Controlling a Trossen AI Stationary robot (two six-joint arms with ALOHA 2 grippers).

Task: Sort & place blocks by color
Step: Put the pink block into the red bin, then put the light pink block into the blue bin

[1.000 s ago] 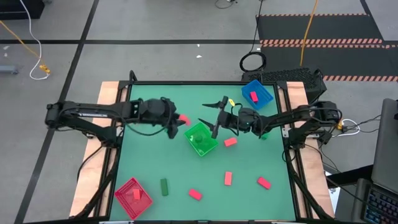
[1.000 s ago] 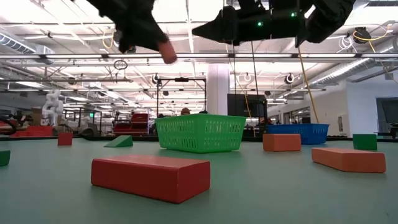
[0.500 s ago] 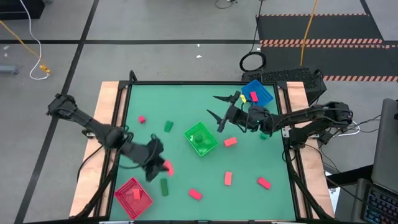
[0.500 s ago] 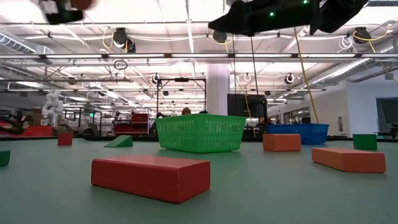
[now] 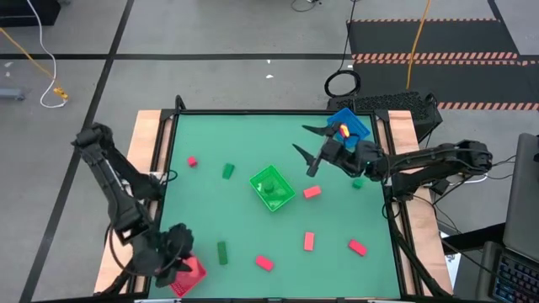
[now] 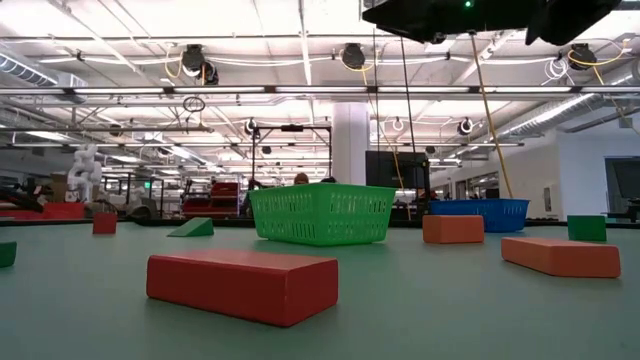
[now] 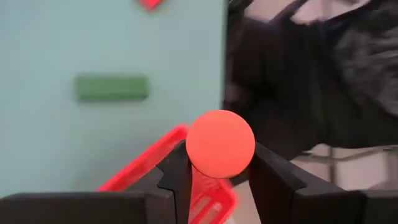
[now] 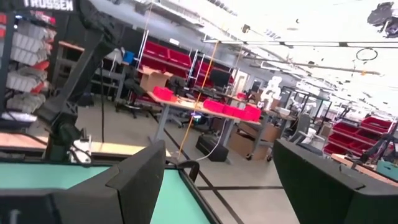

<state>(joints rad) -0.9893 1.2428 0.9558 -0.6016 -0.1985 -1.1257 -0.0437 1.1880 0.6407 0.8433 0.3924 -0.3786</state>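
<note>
The left claw (image 7: 219, 163) grips a red block (image 7: 220, 145) (round end showing) just above the red bin (image 5: 192, 273); the right claw (image 5: 308, 148) hangs open beside the blue bin (image 5: 359, 126).

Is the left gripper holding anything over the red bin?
Yes: the left gripper is shut on a round red piece, pinched between its fingers above the red bin.

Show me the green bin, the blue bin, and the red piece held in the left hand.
green bin (image 5: 272, 188), high view, on its mesh floor.
blue bin (image 6: 480, 213), low view, on its front wall.
red piece (image 7: 220, 145), left wrist view, on its rounded face between the fingers.
</note>
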